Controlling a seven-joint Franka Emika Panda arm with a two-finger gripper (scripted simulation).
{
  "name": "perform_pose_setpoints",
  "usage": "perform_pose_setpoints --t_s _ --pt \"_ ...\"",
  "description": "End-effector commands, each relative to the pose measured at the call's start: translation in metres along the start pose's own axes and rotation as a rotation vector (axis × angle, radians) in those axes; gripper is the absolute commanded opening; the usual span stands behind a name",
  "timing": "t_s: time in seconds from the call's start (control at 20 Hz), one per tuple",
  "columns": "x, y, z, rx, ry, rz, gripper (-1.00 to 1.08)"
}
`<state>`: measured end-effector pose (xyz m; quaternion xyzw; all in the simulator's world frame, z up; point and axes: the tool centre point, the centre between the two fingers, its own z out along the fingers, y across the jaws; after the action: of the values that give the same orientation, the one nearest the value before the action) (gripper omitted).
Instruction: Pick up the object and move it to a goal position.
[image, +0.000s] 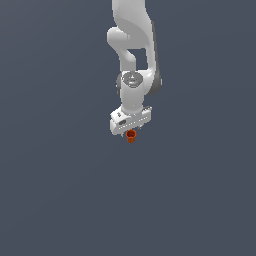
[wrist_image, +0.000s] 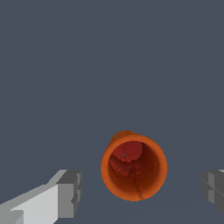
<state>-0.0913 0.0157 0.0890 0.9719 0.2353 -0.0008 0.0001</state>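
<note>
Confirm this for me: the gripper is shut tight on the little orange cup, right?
Not quite. The gripper is open: in the wrist view its fingers stand well apart on either side of the little orange cup, touching neither wall.

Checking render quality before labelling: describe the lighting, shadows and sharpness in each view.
Exterior view: flat, even light, no cast shadow on the grey ground; the cup is small and coarsely rendered under the pincer. Wrist view: the cup is large, its rim brighter than its darker red interior; finger edges look blocky; no glare.

Arm hangs vertical, wrist down; gripper jaws spread wide, nothing touching either.
</note>
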Motion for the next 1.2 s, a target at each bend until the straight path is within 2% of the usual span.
perform_pose_setpoints --t_s 0.0,0.25,0.7,1.0,1.05,1.15 --pt "-0.001 -0.002 0.001 0.0 0.002 -0.009 1.0" --pt "-0.001 -0.001 0.005 0.0 0.001 -0.004 1.0" --pt "-0.002 -0.002 0.042 0.0 0.001 -0.008 1.0" --pt "-0.001 -0.002 0.051 0.0 0.002 -0.009 1.0" --pt "-0.001 -0.002 0.051 0.0 0.002 -0.009 -1.0" --pt "-0.001 -0.002 0.051 0.0 0.002 -0.009 -1.0"
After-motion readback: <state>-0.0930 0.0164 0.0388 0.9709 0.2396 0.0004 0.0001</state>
